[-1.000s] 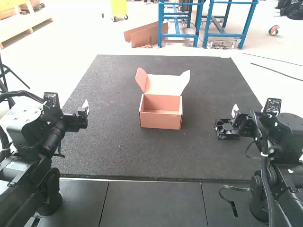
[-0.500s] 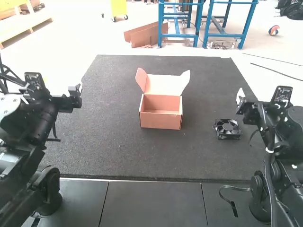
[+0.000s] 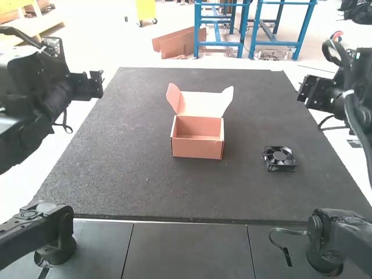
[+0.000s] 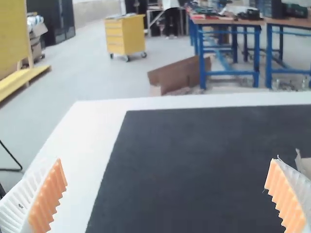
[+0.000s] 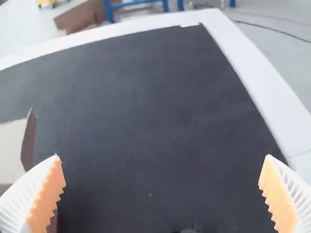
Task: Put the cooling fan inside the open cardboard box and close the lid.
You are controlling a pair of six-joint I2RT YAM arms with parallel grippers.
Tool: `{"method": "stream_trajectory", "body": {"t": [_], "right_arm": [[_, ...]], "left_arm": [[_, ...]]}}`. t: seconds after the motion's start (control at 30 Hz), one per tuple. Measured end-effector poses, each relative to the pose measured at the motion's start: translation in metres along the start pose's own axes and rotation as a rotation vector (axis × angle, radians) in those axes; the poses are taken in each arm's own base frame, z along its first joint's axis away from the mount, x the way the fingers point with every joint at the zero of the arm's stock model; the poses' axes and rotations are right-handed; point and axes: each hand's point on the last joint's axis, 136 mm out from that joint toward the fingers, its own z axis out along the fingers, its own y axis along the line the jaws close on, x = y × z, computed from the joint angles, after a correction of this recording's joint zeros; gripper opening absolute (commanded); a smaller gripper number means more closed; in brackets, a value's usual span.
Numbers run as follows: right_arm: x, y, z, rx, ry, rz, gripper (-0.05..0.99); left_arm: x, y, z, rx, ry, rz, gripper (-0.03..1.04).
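Observation:
The open cardboard box (image 3: 197, 137) stands upright in the middle of the black mat (image 3: 133, 163), its lid and side flaps raised at the back. The black cooling fan (image 3: 279, 158) lies flat on the mat to the box's right. My left gripper (image 3: 96, 84) hangs high over the mat's far left edge, well away from the box. My right gripper (image 3: 305, 90) hangs high over the far right edge, above and behind the fan. In the wrist views the left gripper (image 4: 165, 204) and right gripper (image 5: 160, 194) stand wide open and hold nothing. A box flap (image 5: 26, 141) shows in the right wrist view.
The mat lies on a white tabletop (image 3: 87, 87) with bare margins on both sides. A dark panel (image 3: 186, 250) runs along the near edge between the two arm bases.
Both arms have risen and swung outward from low over the mat. The right gripper has moved up and away from the fan, which lies where it was.

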Motion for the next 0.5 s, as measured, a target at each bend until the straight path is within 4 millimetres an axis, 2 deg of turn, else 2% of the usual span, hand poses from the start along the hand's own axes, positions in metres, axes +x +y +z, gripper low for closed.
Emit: {"method": "stream_trajectory", "body": {"t": [0.07, 0.23, 0.5], "right_arm": [[-0.005, 0.001, 0.009, 0.014, 0.059, 0.012, 0.92], [0.007, 0.002, 0.024, 0.036, 0.271, 0.003, 0.92], [0.034, 0.000, 0.032, 0.028, 0.516, -0.158, 0.91]], "left_arm": [[-0.001, -0.002, 0.009, 0.003, 0.062, 0.014, 0.97], [0.003, -0.005, 0.025, 0.012, 0.206, 0.046, 0.97], [0.044, 0.000, 0.035, -0.031, 0.421, 0.104, 0.97]]}}
